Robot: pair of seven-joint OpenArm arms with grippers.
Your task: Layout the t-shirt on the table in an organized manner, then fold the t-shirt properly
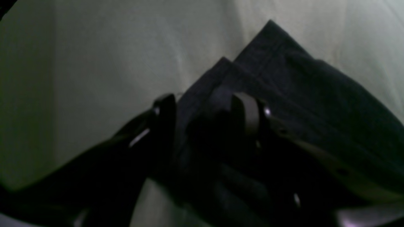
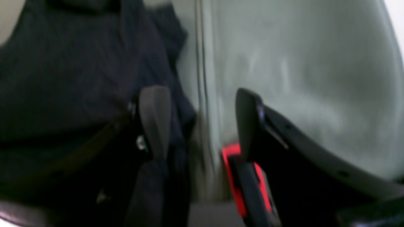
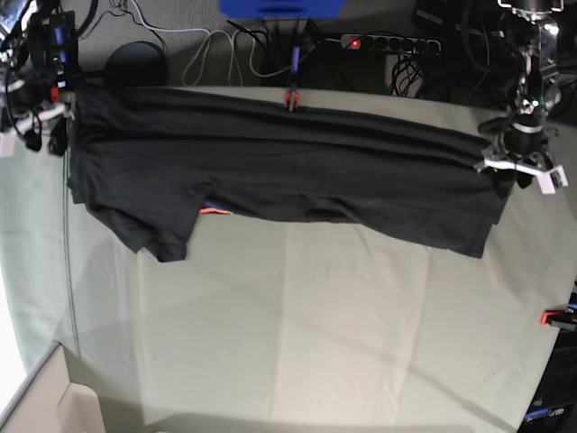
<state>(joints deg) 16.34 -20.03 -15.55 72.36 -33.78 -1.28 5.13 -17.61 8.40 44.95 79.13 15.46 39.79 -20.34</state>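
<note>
Charcoal cotton, the t-shirt (image 3: 279, 176) lies folded lengthwise in a long band across the far half of the table (image 3: 297, 334), reaching almost from one side edge to the other. A sleeve hangs toward the near side at the base view's left, with a small orange scrap of the print (image 3: 213, 212) showing at the fold beside it.

At the base view's right end, the left gripper (image 1: 206, 108) stands with its jaws parted over the shirt's layered hem corner; dark cloth lies between the fingers (image 1: 249, 115), and whether they pinch it cannot be told.

At the other end, the right gripper (image 2: 202, 121) is released, jaws wide: one finger over the shirt's edge, the other over bare tablecloth near a red-orange clamp (image 2: 232, 164).

Beyond the far edge, cables and a power strip (image 3: 388, 42) lie on the floor.
</note>
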